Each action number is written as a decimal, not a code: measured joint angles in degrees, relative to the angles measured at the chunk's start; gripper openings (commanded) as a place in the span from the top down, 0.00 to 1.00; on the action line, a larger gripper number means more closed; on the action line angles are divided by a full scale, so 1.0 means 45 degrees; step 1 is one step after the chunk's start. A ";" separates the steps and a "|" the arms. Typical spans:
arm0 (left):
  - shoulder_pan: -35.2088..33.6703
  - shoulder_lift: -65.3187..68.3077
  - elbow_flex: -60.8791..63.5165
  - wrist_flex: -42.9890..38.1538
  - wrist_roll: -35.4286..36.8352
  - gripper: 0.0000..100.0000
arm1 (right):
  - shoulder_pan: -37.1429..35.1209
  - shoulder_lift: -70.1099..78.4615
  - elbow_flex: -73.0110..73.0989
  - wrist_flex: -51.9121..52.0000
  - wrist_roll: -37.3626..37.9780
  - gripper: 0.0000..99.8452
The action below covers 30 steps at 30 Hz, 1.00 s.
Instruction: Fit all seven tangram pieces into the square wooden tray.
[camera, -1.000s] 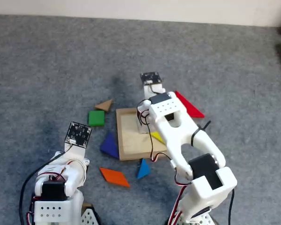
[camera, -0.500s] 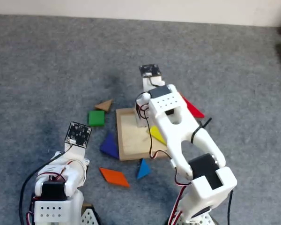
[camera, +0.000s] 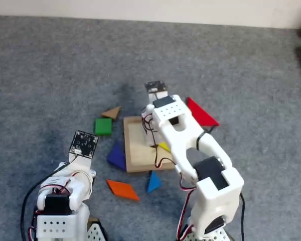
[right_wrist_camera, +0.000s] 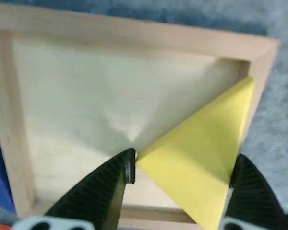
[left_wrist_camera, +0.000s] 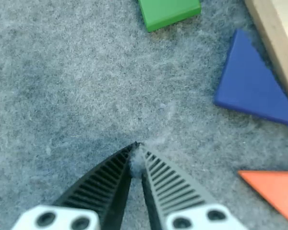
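Note:
The square wooden tray [camera: 135, 160] [right_wrist_camera: 134, 28] lies mid-table, and my right arm [camera: 170, 113] hangs over it. In the right wrist view my right gripper [right_wrist_camera: 182, 165] has its fingers wide apart, one on each side of the yellow triangle [right_wrist_camera: 201, 153] [camera: 164, 146] and pressing on it. The triangle sits tilted in the tray, one corner over the rim. My left gripper [left_wrist_camera: 137, 148] is shut and empty over bare carpet, close to the dark blue triangle [left_wrist_camera: 252, 86] [camera: 118, 154], green square [left_wrist_camera: 168, 12] [camera: 103, 126] and orange parallelogram [left_wrist_camera: 273, 189] [camera: 123, 189].
A brown triangle [camera: 112, 112] lies beyond the green square. A red triangle [camera: 200, 113] rests just beyond the tray's far right corner, and a light blue triangle [camera: 153, 181] by its near edge. The left arm [camera: 65, 196] stays at the near left. Grey carpet lies all round.
My right arm has swung a little to the left over the tray, with the yellow triangle still under its gripper. The left arm has not moved.

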 measured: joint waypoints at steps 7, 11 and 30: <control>0.0000 0.0000 0.0000 0.0000 0.0000 1.00 | -0.0117 0.0000 0.0000 0.0000 0.0000 0.71; 0.0000 0.0000 0.0000 0.0000 0.0000 1.00 | -0.0117 -0.0059 0.0000 0.0000 0.0000 0.71; 0.0000 0.0000 0.0000 0.0000 0.0000 1.00 | -0.0762 -0.0234 -0.0020 0.0059 0.0000 0.71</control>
